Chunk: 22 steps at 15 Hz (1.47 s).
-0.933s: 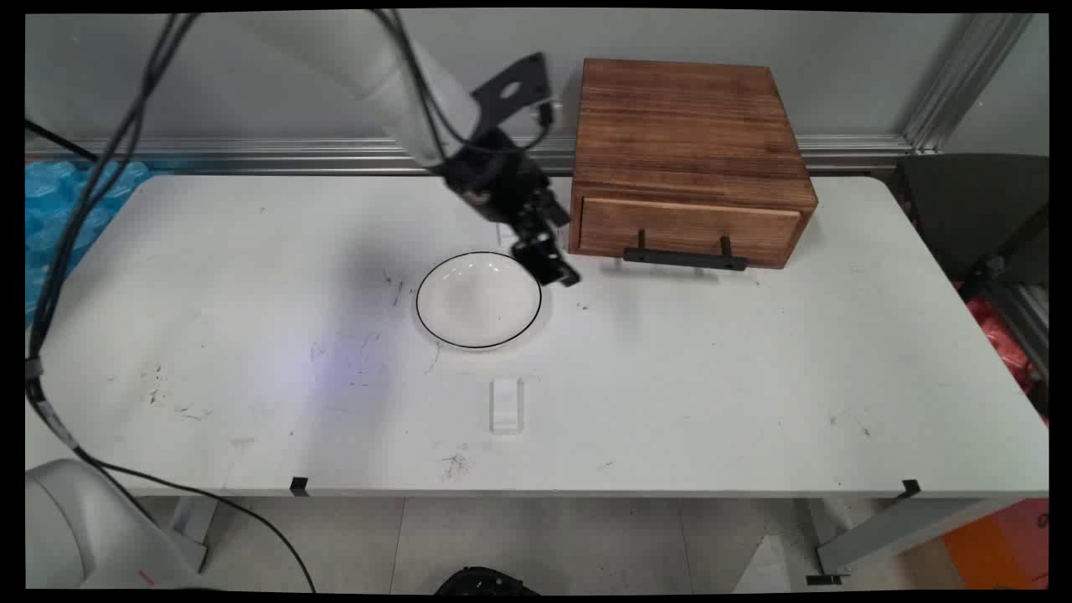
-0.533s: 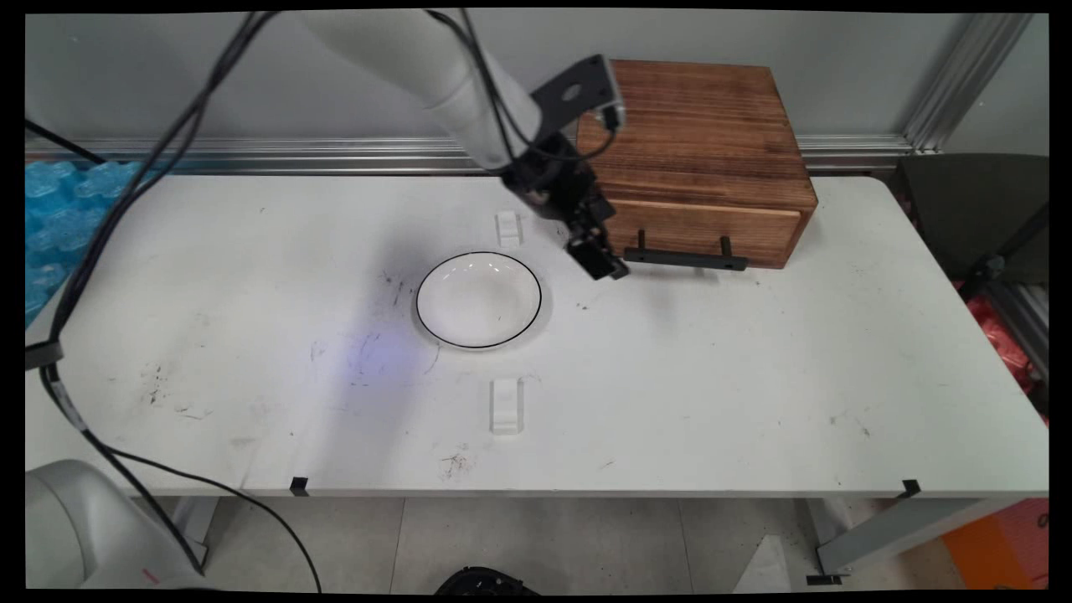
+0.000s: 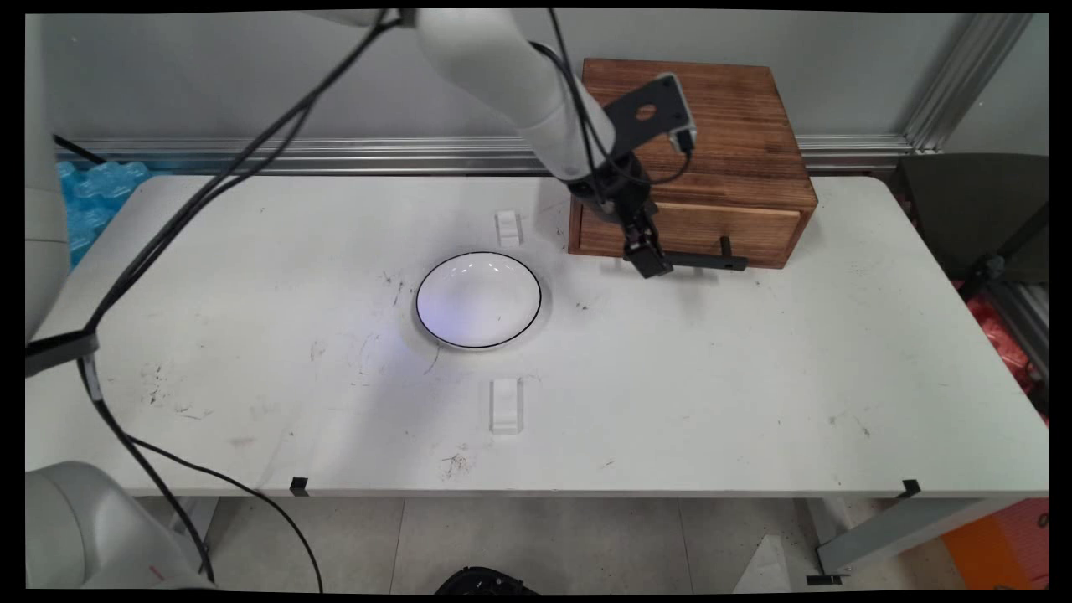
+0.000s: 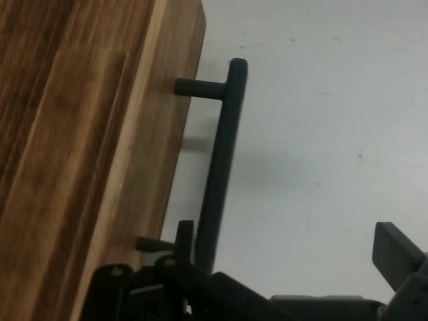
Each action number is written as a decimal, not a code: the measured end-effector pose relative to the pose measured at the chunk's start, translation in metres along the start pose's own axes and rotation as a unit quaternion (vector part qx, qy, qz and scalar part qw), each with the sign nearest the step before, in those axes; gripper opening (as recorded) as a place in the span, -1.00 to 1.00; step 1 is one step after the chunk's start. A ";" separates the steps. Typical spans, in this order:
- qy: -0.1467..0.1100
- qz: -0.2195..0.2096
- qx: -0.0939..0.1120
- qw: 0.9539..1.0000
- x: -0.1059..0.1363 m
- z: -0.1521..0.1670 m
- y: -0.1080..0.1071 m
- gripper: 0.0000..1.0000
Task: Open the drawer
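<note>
Gripper (image 3: 649, 261) hangs low at the front of the wooden drawer box (image 3: 687, 126), which sits at the table's (image 3: 754, 377) far edge, right of middle. Jaws are apart. In the hand view the black handle bar (image 4: 217, 167) runs between the fingers, hard by one finger (image 4: 184, 234) on the drawer-front (image 4: 80, 134) side and well off the other (image 4: 394, 251). The gripper is at the bar's left end, near its post. Drawer looks shut. White plate (image 3: 419, 301) lies mid-table, with one small white block (image 3: 507, 228) on its far side and another (image 3: 506, 406) on its near side.
</note>
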 end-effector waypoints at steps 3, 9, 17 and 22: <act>-0.010 0.006 0.007 1.000 0.009 0.022 -0.002 1.00; -0.034 0.030 0.012 0.999 0.019 0.070 -0.003 1.00; -0.055 0.053 0.002 0.997 0.021 0.117 0.000 1.00; -0.066 0.062 -0.009 0.996 0.021 0.134 0.005 1.00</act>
